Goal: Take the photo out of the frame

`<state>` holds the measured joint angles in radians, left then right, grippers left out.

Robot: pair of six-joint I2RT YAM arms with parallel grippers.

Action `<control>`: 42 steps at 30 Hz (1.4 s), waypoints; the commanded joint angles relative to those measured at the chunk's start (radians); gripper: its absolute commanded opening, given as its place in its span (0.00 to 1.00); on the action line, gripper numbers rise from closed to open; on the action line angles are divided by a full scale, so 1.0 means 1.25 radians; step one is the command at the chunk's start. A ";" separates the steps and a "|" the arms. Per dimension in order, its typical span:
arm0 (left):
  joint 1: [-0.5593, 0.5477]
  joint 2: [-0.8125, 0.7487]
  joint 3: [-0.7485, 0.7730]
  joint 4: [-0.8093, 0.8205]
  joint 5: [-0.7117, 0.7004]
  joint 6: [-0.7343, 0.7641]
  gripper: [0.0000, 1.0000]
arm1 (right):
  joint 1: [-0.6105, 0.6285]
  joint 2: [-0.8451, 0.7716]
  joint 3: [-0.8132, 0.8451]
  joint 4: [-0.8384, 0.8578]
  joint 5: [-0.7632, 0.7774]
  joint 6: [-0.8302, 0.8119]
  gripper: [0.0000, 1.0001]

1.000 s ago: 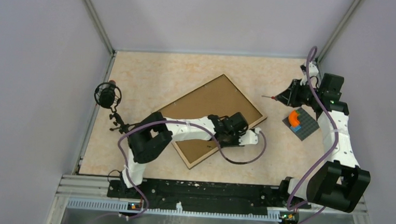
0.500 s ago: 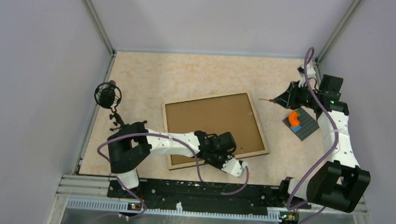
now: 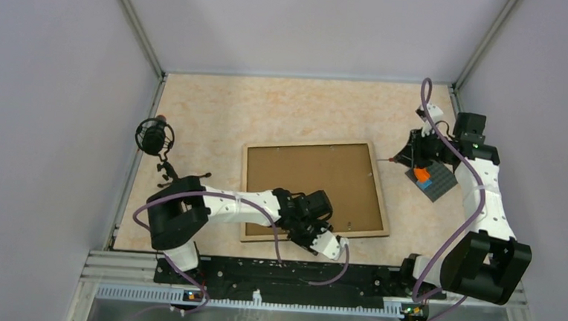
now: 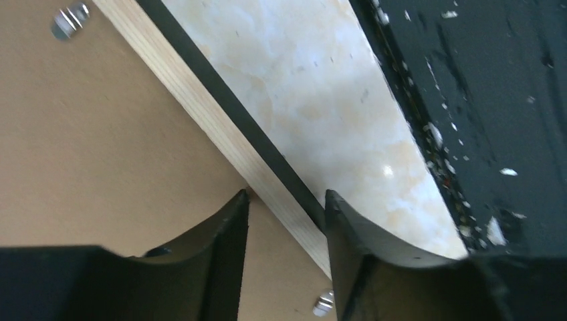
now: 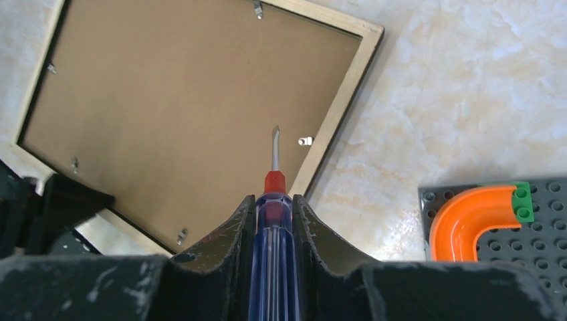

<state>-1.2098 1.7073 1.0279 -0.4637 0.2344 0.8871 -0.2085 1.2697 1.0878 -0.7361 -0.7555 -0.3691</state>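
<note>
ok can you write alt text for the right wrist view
The right gripper clamps a blue-handled screwdriver, its metal tip aimed at the frame lying brown back up on the table. A grey studded plate with an orange curved piece sits at lower right.

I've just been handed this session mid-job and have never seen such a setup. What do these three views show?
Two robot arms, left and right, are bolted at the near edge of the table. The overhead view shows both. The other two views come from cameras on each wrist, looking past the fingers. The frame lies back up, so the photo is hidden. The left gripper is opening around the frame's near rim. The right gripper holds a screwdriver, tip towards the frame. A grey baseplate with an orange curved piece sits by the right arm.
</note>
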 commanded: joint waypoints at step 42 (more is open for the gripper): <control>0.049 -0.026 -0.022 -0.058 0.063 -0.080 0.71 | 0.224 -0.001 -0.182 0.223 0.393 -0.033 0.00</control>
<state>-1.1534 1.6478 0.9802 -0.5255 0.2901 0.7792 0.0586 1.2625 0.8577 -0.5312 -0.3172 -0.4141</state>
